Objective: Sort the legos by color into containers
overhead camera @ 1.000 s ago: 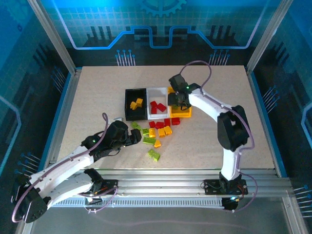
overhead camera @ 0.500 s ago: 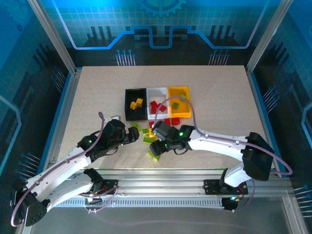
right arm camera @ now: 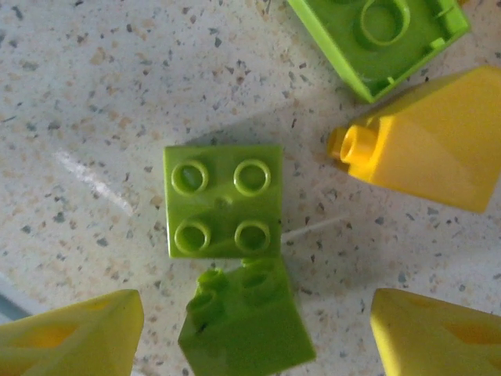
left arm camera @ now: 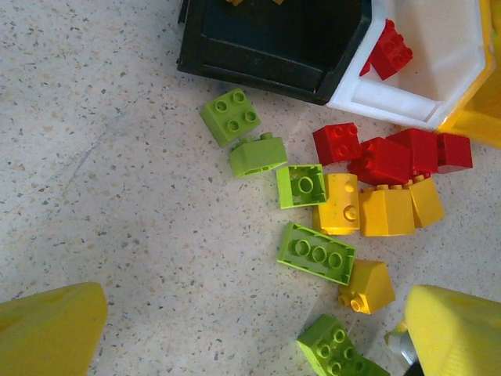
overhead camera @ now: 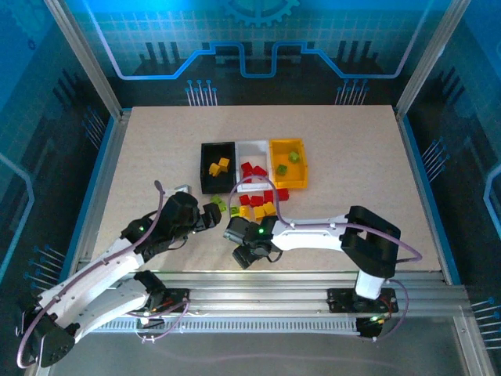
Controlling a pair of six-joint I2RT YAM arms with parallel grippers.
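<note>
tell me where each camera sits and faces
Top external: above, behind the bases, looking down on left arm, right arm, joined black, white, yellow plastic bins, loose bricks.
Left wrist: down on those bricks; yellow left fingertips.
Right wrist: close above a lime green four-stud brick; yellow right fingertips.
Wrist views share a yellow sloped brick.

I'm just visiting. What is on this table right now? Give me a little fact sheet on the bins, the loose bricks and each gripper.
Black bin: yellow bricks inside
White bin: red bricks inside
Yellow bin: green bricks inside
Loose bricks: red, yellow and green, on the table in front of the bins
Left gripper: open, empty, at the pile's edge
Right gripper: open, fingers either side of a tilted green brick, next to a flat four-stud green brick
</note>
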